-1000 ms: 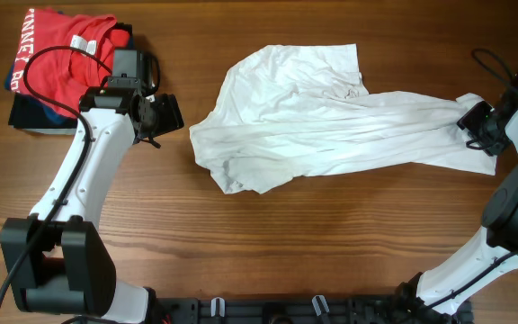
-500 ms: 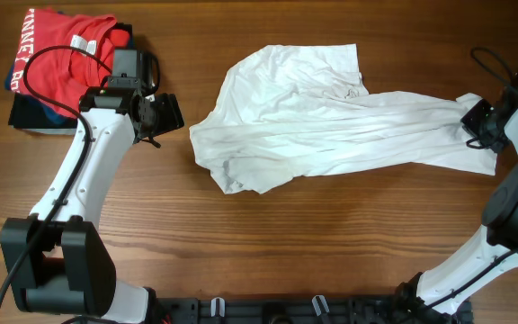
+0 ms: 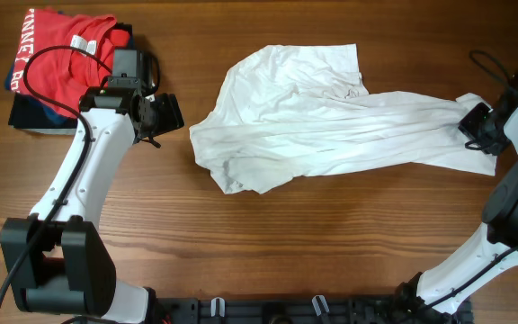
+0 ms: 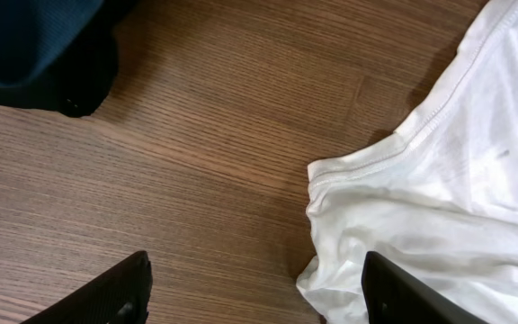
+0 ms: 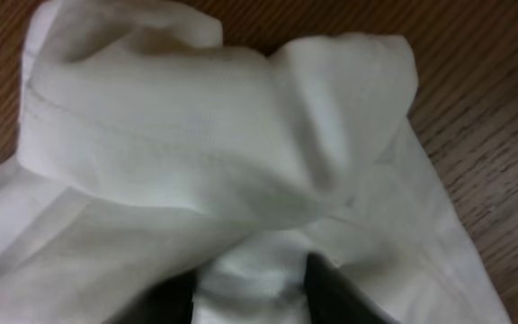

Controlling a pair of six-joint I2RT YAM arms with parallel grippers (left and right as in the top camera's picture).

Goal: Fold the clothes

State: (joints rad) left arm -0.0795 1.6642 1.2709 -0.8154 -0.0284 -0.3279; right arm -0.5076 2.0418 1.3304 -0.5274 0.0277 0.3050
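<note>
The white T-shirt [image 3: 313,117] lies crumpled and stretched out across the table's middle, its right end drawn out into a long strip. Its black printed patch is hidden. My right gripper [image 3: 473,124] is at that right end, closing on a bunch of the fabric. In the right wrist view the fabric [image 5: 214,126] fills the frame and lies between my right gripper's [image 5: 250,288] parted fingers. My left gripper [image 3: 171,112] is open and empty over bare wood, just left of the shirt's left edge. That edge [image 4: 448,207] shows in the left wrist view beside the left gripper [image 4: 254,292].
A stack of folded clothes stands at the back left, with a red shirt [image 3: 61,54] on top of blue and dark garments [image 3: 25,112]. The dark garments also show in the left wrist view [image 4: 34,45]. A black cable [image 3: 488,63] lies at the far right.
My right gripper has shifted very slightly at the shirt's right end while closing on it. The left arm and the rest of the shirt have not moved.
</note>
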